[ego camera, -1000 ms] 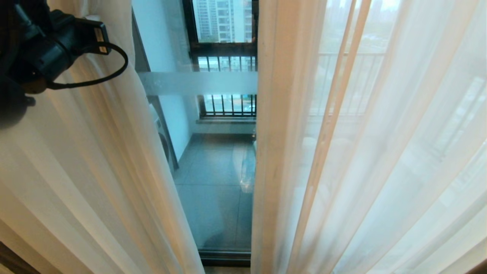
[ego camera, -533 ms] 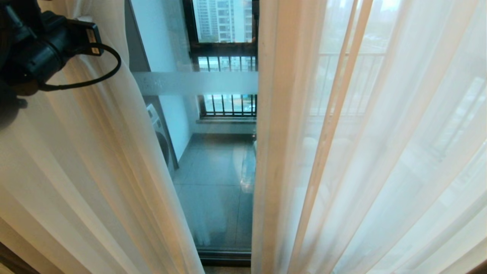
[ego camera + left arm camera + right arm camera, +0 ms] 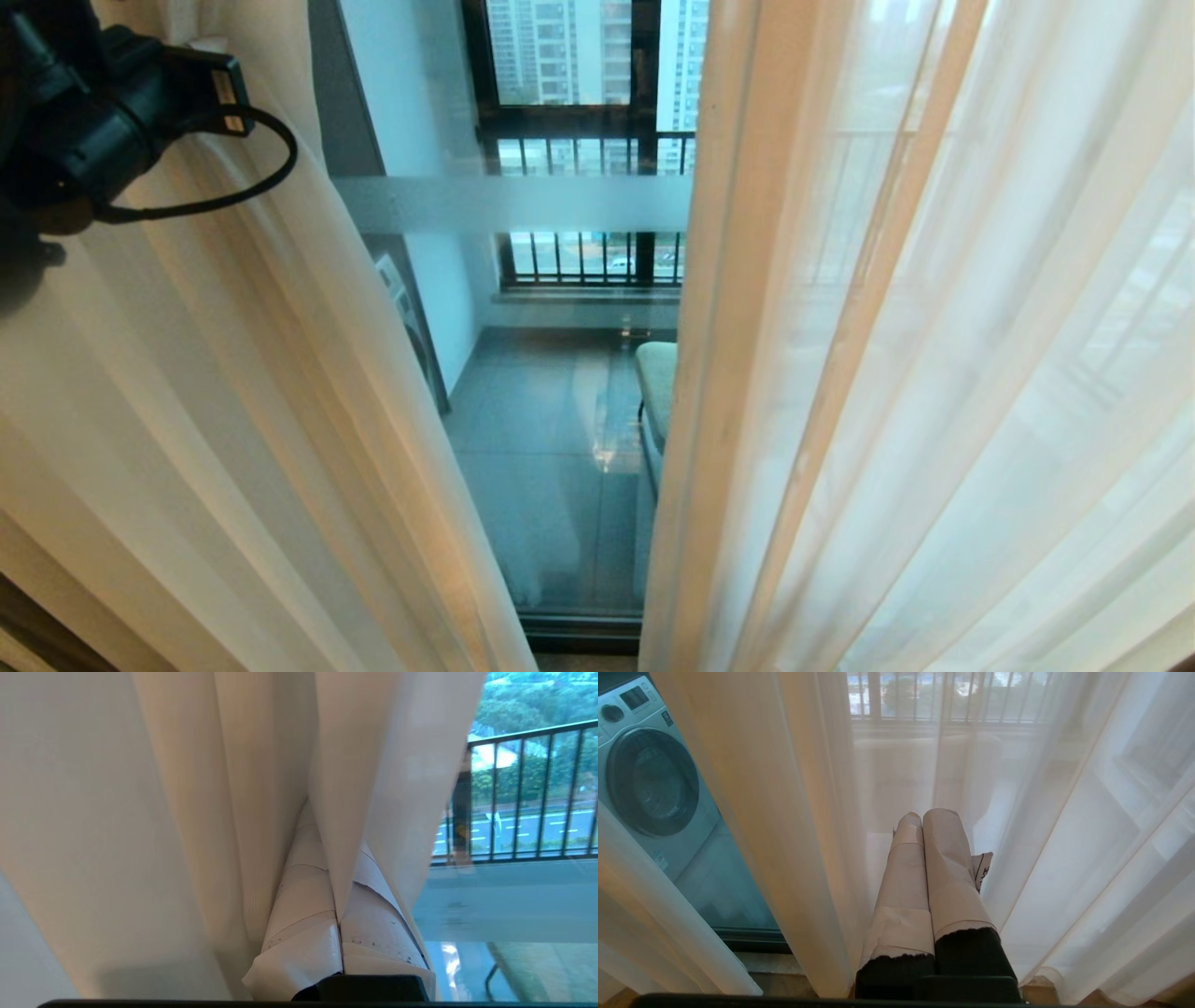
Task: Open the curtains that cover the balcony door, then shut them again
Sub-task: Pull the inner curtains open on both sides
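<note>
Curtains [image 3: 233,392] bear no readable writing; left gripper [image 3: 338,896] jaws clamp a fold, right gripper [image 3: 924,868] jaws together.

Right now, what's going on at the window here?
The left gripper is shut on a fold of the left sheer cream pleated curtain panel, holding it aside. A gap between it and the right sheer panel exposes the glass balcony door with its frosted band. The right gripper is shut, empty, pointing at the right panel.
</note>
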{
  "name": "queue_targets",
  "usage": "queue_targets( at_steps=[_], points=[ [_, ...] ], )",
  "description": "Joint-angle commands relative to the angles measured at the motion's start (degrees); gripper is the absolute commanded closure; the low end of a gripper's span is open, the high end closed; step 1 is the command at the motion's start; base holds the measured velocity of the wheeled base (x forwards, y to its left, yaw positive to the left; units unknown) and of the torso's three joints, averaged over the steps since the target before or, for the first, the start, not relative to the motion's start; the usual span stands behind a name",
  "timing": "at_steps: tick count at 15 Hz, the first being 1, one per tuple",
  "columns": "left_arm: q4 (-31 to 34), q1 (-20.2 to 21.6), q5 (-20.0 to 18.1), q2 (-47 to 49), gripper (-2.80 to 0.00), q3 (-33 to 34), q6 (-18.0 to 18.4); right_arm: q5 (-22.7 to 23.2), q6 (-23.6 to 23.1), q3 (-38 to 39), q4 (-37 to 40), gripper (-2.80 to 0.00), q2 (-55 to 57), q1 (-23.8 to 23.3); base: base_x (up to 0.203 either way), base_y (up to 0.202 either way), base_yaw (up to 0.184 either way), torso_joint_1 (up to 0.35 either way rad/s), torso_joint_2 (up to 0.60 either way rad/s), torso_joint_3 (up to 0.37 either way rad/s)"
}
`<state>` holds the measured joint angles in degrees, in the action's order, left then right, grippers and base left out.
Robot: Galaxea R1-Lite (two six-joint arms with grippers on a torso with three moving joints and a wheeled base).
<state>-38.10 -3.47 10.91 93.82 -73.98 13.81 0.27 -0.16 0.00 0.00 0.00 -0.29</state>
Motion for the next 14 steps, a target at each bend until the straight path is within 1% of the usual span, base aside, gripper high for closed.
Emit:
queue_targets(
  at_steps=[1,14],
  points=[
    [-0.3,-0.04,0.08,-0.04,0.0,-0.02,0.08,0.0,-0.02,0.0,-0.07,0.0,0.0,0.03,0.0,0.198,0.002,0.004,0.0,0.0],
    [-0.25,-0.02,0.08,-0.04,0.0,0.6,0.08,0.0,-0.02,0.0,0.0,0.0,0.0,0.03,0.0,0.191,0.002,0.001,0.0,0.002]
  ],
)
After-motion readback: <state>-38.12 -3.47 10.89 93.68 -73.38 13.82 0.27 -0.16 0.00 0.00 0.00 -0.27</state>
